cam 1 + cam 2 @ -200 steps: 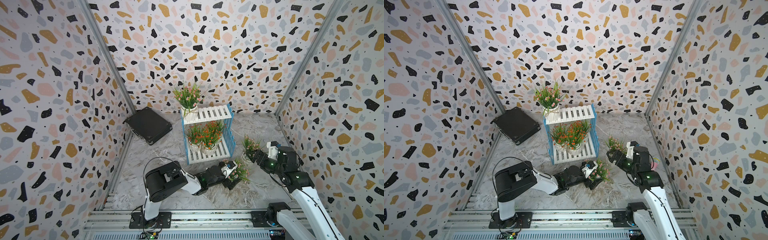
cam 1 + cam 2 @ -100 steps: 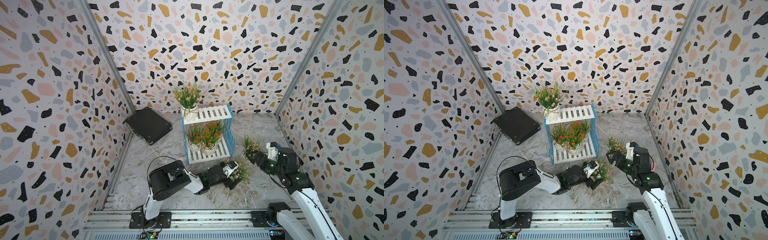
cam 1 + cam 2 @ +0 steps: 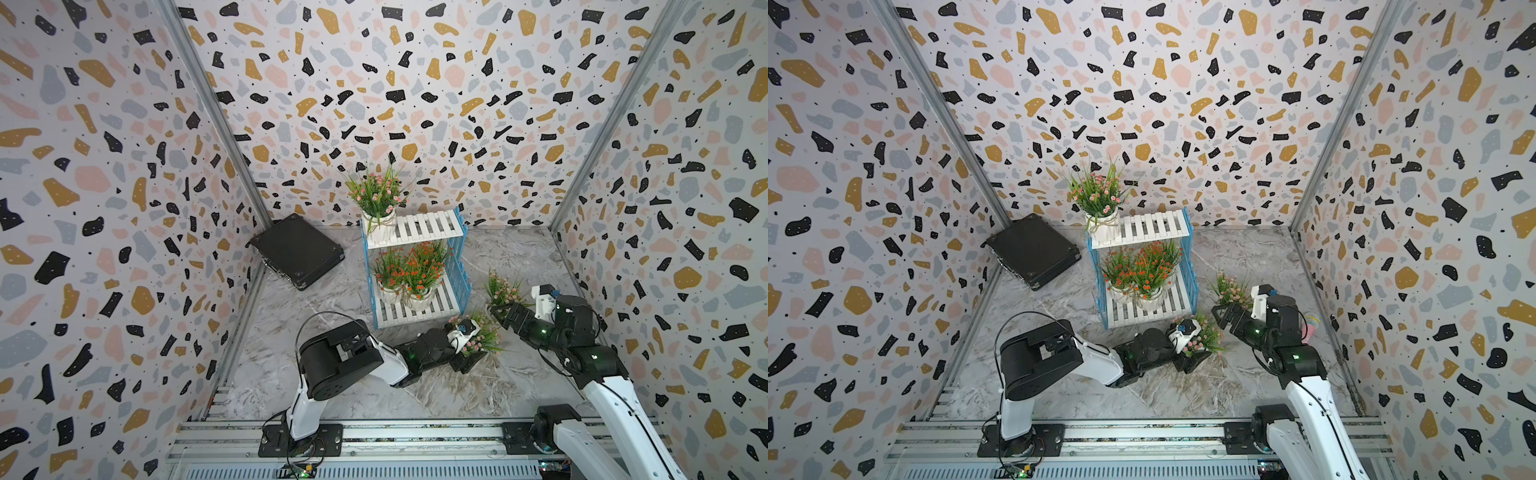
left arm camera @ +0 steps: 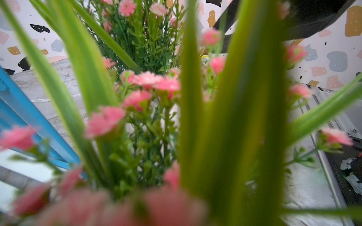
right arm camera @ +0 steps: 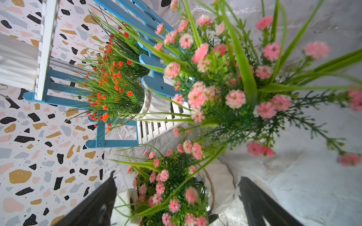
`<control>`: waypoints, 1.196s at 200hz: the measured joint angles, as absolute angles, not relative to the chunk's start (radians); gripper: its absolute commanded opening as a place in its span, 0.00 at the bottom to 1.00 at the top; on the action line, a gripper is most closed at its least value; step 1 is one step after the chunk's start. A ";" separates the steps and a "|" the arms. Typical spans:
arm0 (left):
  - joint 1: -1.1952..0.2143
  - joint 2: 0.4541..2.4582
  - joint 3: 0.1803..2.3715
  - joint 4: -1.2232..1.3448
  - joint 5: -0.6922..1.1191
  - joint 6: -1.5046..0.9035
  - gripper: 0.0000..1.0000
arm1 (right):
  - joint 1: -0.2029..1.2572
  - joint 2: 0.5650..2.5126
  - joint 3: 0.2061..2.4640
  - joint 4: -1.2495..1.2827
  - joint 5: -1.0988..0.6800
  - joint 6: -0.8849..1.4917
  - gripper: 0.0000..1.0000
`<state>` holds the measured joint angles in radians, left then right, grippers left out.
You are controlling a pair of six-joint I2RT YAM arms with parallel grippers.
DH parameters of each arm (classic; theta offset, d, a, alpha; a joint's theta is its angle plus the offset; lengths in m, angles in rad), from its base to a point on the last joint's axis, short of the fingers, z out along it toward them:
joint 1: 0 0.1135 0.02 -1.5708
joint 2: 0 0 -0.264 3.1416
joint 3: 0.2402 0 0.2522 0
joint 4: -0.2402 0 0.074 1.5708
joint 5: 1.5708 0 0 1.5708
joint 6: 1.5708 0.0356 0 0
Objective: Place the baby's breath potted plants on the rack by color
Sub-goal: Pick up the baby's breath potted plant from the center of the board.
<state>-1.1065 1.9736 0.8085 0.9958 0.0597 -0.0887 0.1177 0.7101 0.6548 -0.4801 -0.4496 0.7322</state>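
Pink-flowered plant (image 3: 488,334) right of lower centre is flanked by the left pincer (image 3: 473,353), grip not discernible, while the right pincer (image 3: 500,314) is spread wide, grasping nothing.

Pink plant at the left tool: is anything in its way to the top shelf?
Yes: the orange plants on the lower shelf and the rack's blue side frame stand between the pink plant and the top shelf.
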 measured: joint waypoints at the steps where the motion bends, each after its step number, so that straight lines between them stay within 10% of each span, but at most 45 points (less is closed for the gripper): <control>1: -1.106 1.973 0.809 0.995 0.060 -0.089 0.74 | 0.118 0.710 0.655 -0.480 -0.449 0.732 0.99; 138: -1.106 1.631 0.819 0.487 -0.038 -0.094 0.77 | 0.097 0.698 1.010 -0.707 -0.253 0.514 0.99; 239: -0.962 1.504 1.474 -0.134 -0.070 -0.094 0.79 | 0.069 0.662 1.039 -0.768 -0.230 0.468 0.99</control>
<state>-0.9623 1.5040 1.4742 -0.1341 -0.0704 -0.0944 0.0692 0.6624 1.0386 -0.7677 -0.2302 0.4679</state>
